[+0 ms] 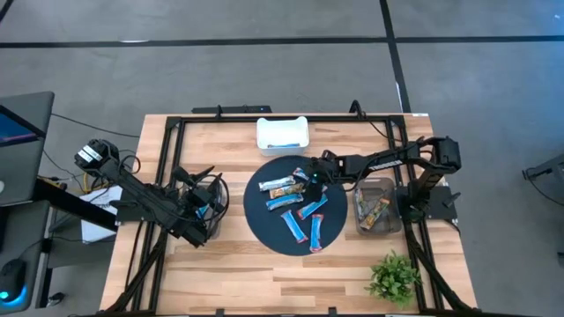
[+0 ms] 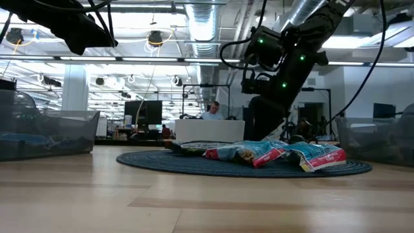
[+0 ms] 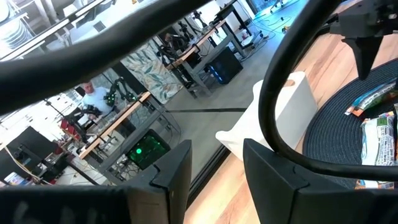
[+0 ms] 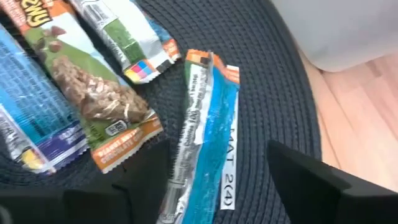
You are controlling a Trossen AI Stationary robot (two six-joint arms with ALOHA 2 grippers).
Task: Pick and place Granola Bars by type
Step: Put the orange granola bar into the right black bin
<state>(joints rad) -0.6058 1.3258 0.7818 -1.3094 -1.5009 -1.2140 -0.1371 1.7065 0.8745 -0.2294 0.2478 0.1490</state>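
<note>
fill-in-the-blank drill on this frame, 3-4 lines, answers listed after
1. The loose wrapped granola bars lie on a round dark woven ____.
2. The right gripper, fingers open, hovers over the mat's far edge; the left gripper waits off its ____ side.
3. The white rectangular tray behind the mat holds a ____ bar.
4. The small green plant stands at the table's near ____ corner.

Missing words: mat; left; blue; right
</note>
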